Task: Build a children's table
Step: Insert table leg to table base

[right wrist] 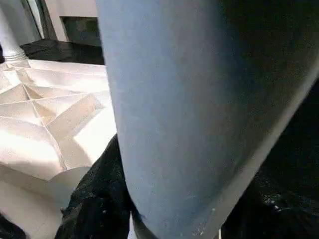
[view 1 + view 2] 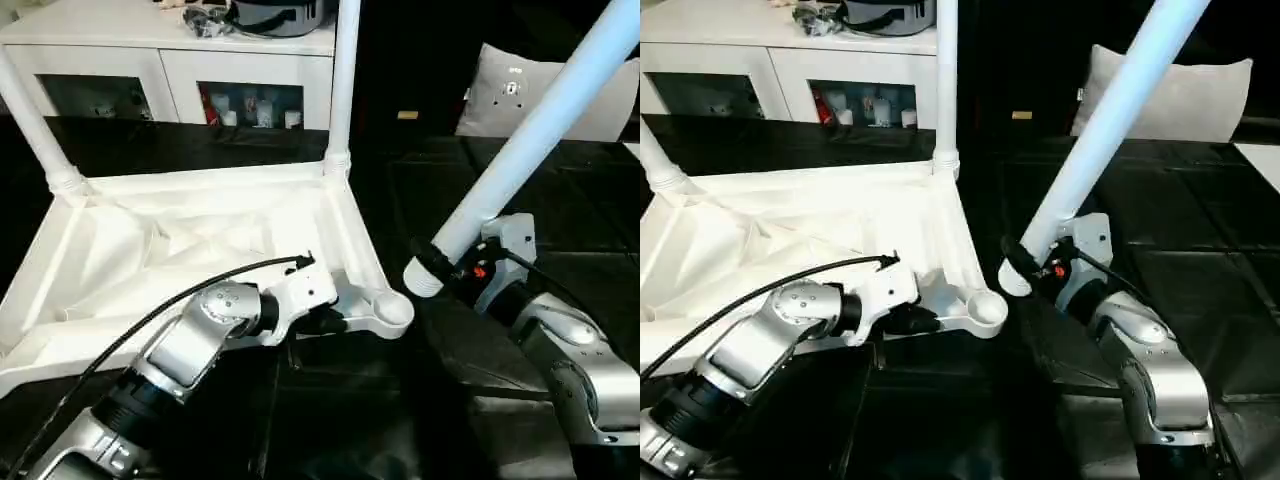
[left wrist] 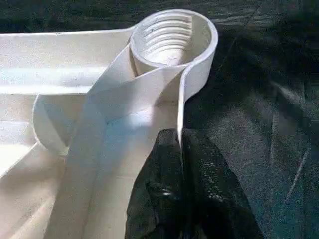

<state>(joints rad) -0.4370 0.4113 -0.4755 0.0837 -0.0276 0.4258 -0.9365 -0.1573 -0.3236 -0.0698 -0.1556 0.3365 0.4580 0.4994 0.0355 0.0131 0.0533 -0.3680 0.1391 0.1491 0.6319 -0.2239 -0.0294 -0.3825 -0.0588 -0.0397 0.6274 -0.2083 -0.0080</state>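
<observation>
The children's table lies upside down on the black surface, its white tabletop (image 2: 200, 240) showing the ribbed underside (image 1: 45, 109). Two legs stand screwed into the far corners, one at the right (image 2: 345, 80) and one at the left (image 2: 30, 120). My left gripper (image 2: 325, 320) is shut on the tabletop's near rim, its black fingertips (image 3: 164, 189) pinching the thin wall just short of the empty threaded corner socket (image 3: 172, 35). A third white leg (image 2: 540, 130) is held in my right gripper (image 2: 455, 270), tilted up to the right. Its thick lower end hangs just right of that socket (image 2: 392, 308).
A white cabinet with glass doors (image 2: 170, 60) stands behind the tabletop, with clutter on top. A grey cushion (image 2: 520, 90) sits at the back right. Dark mats cover the surface around the table.
</observation>
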